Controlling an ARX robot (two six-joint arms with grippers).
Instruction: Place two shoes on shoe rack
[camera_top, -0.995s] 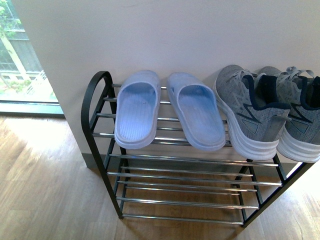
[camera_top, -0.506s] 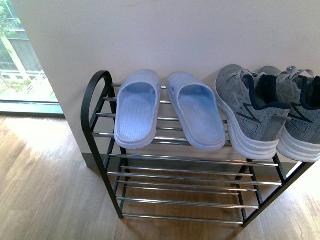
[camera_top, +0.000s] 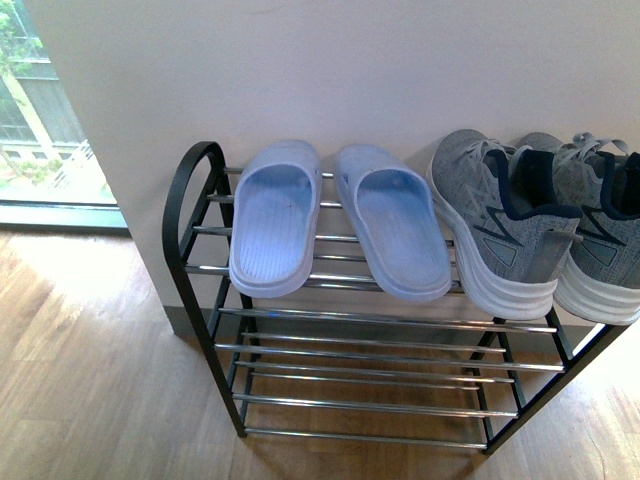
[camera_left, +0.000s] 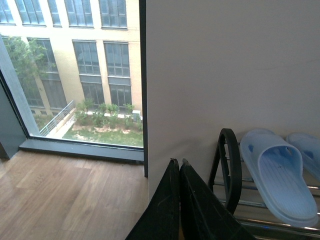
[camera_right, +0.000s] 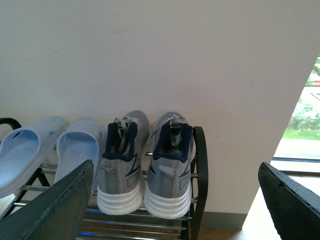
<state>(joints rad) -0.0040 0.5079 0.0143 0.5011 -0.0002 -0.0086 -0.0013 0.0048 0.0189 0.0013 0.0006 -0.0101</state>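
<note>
**Both sneakers sit on the rack**

The two grey sneakers (camera_right: 145, 165) stand side by side on the top shelf of the shoe rack (camera_top: 380, 345), at its right end. Their toes point to the wall and their white heels hang a little over the front edge. The sneakers touch each other, or nearly so. In the right wrist view, the outer sneaker sits right next to the rack's black side frame (camera_right: 199, 170).

To the left of the sneakers, on the same top shelf, lie two pale blue slippers (camera_top: 340, 220). They fill the left end and the middle. The nearer slipper is just beside the nearer sneaker. The lower shelves show only their shiny bars.

The rack stands against a white wall (camera_top: 350, 70) on a wooden floor (camera_top: 90, 380). A window (camera_left: 75, 70) is off to the left, with a building and green plants outside.

The left gripper (camera_left: 179, 167) has its two dark fingers pressed together, with only a thin line between them. It holds nothing and hangs near the left end of the rack. The right gripper (camera_right: 180, 195) has its fingers spread wide apart, with both sneakers showing in the gap. It grips nothing and is back from the rack.

I think the job looks done. Both sneakers rest on the rack and neither gripper touches them. All that seems left is for the arms to move away.
</note>
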